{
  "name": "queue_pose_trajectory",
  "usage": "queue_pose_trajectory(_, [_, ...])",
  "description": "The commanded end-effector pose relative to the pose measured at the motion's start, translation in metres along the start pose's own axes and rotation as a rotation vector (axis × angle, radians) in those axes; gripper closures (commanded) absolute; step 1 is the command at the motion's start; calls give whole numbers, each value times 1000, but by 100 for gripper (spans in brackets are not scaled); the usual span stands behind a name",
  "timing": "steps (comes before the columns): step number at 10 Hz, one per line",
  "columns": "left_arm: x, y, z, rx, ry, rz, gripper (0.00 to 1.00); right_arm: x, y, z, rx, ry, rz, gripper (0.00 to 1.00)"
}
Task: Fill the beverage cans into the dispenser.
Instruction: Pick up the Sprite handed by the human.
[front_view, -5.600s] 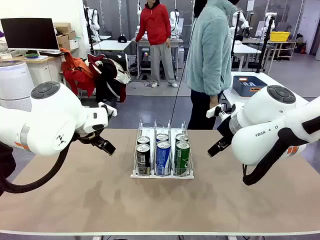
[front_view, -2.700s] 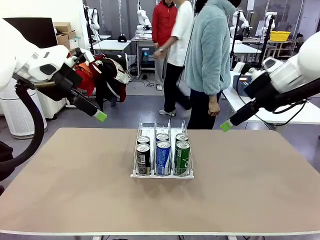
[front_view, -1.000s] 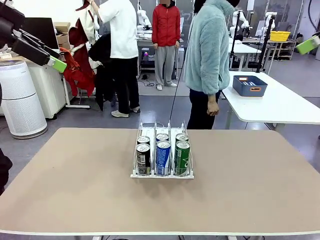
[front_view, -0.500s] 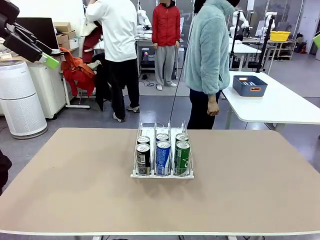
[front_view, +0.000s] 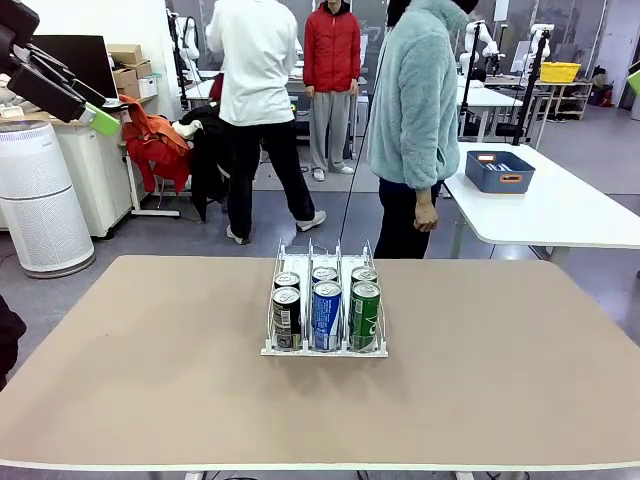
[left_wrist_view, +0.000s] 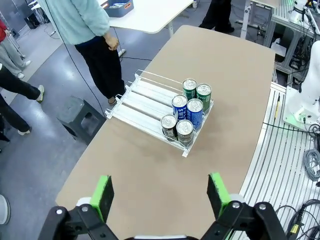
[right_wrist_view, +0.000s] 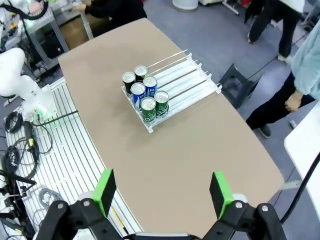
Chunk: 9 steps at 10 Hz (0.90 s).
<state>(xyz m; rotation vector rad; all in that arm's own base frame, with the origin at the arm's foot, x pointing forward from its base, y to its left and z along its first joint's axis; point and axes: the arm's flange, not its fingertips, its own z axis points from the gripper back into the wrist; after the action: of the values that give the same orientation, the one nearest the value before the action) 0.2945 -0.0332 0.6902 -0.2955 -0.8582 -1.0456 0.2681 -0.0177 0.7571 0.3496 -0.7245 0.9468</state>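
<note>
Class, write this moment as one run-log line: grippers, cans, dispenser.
left gripper: open, high above table | right gripper: open, high | cans: six in dispenser, two per lane

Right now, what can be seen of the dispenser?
The dispenser is a small rack of clear plastic with a white base and thin rails dividing three narrow lanes. It sits at the middle of the tan table, lanes running from the robot's side to the person's. Six cans stand in it, two per lane, crowded at the robot's end; the far stretch is bare.
</note>
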Motion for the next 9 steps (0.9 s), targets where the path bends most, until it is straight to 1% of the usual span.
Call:
queue_pose_trajectory(1, [-1,3,0,-20,-12,-6,0,-9,-6,9,-3,-5,68,0])
queue_pose_trajectory(2, [-1,3,0,-20,-12,-6,0,-10,-6,9,-9,-9,63,0])
queue_pose_trajectory(3, [-1,3,0,-20,-12,-6,0,-10,-6,6,-10,12,57,0])
queue_pose_trajectory(4, [-1,3,0,-20,-12,-6,0,-6,-4,8,-8,-15,47,0])
queue_pose_trajectory(9, [-1,3,0,-20,-12,-6,0,-6,-4,8,-8,-15,47,0])
